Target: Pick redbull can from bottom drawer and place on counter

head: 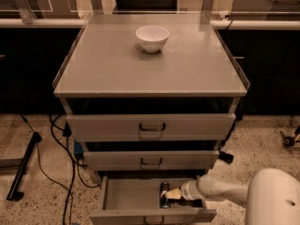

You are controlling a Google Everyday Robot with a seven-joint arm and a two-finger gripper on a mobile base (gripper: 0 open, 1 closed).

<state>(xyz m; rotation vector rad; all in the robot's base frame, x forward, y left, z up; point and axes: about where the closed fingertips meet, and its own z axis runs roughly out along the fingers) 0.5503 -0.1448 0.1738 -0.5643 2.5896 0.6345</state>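
The gripper [170,194] reaches from the right into the open bottom drawer [126,196]. The redbull can [164,191] sits on the drawer floor, right at its tip on the left. Whether the gripper clasps the can, I cannot tell. Far above it, the counter [197,64] carries 1 white bowl [152,37].

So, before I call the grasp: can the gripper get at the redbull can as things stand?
Probably yes. The bottom drawer stands pulled open, nothing covers the redbull can, and the gripper sits inside the drawer, close beside it.
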